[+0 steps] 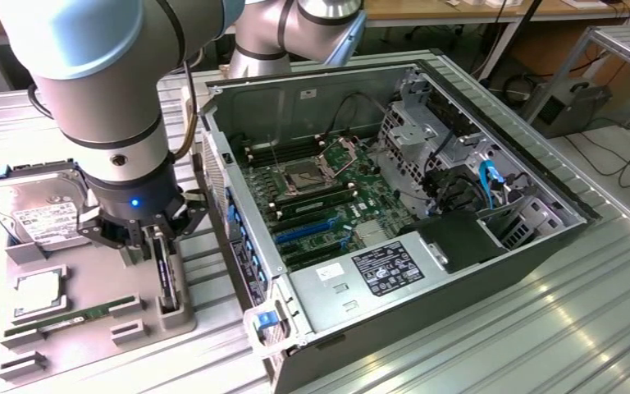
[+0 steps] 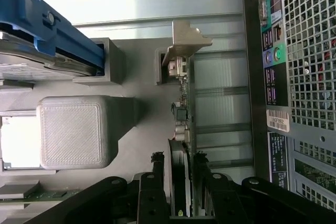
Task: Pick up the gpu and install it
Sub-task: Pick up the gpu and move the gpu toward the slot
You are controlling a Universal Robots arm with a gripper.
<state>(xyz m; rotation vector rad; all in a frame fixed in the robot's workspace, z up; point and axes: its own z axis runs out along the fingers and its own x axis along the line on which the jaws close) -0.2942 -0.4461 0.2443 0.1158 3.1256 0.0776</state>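
One arm [image 1: 107, 98]: grey and bulky, reaching straight down at the exterior view's left. Its upper joints are cut off by the top edge.
End effector [image 1: 153, 246]: jaws part open, one finger on each side of the gpu [image 1: 165, 275], holding nothing.
Gpu position: stands on its long edge in a slot of the grey holder [image 1: 85, 275], just beside the outer wall of the case [image 1: 403, 328].
Gpu from the wrist: edge-on [image 2: 184, 103], a thin dark strip. Its silvery bracket [image 2: 186, 38] is at the end away from the fingers [image 2: 157, 182].
Hidden: in the exterior view the end effector covers the card's top edge, and the slot swallows its bottom edge. Whether the finger pads touch the card's faces is hard to make out.
Holder contents: a hard drive [image 1: 42, 213] stands at the far end, partly behind the arm. A green memory stick [image 1: 75, 316] stands on its long edge near the front.
Case: lies open side up, motherboard [image 1: 326, 189] exposed.
Room to move: only a narrow strip separates the gpu's slot from the case wall. The ribbed metal tabletop [image 1: 534, 345] stretches wide at the exterior view's right.
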